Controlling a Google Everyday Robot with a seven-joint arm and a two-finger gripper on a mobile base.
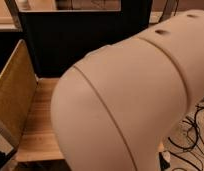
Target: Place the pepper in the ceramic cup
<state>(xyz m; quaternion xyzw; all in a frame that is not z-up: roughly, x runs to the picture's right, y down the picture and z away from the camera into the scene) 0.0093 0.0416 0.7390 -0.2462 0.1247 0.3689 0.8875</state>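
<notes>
Arm (130, 100) fills view, blocks most of table (42, 120). Gripper out of sight, somewhere beyond arm; released or grasping, cannot tell. Pepper, cup both hidden. Likely step: reach toward pepper. Next move calls for locating pepper, coming down over it, clamping across its narrow width.

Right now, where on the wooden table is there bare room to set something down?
The only bare patch showing is the strip of wooden table between the leaning board on the left and the robot's arm, with the dark panel behind. The arm hides everything else, so crowding there cannot be judged. Pepper, cup and the gripper's jaws are out of view.
</notes>
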